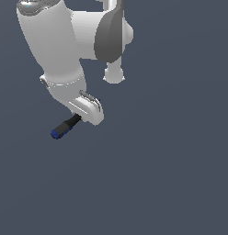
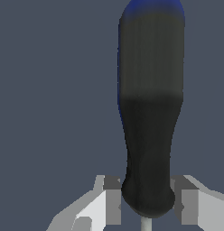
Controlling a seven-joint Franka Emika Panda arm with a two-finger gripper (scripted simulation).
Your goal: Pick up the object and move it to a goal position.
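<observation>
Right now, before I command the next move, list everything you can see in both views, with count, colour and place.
Small screwdriver with thick black handle and blue butt end: one, black and blue; sticks out from under the gripper toward the exterior view's left. In the wrist view the handle fills the gap between the fingers, with a thin pale shaft just showing below it.
Flat dark blue-grey surface: one, behind everything in both views.
White robot arm: one, white with a grey joint; upper part of the exterior view.
Gripper: one, white with grey pads; the fingers flank the handle's narrow end, but contact is not clear.
</observation>
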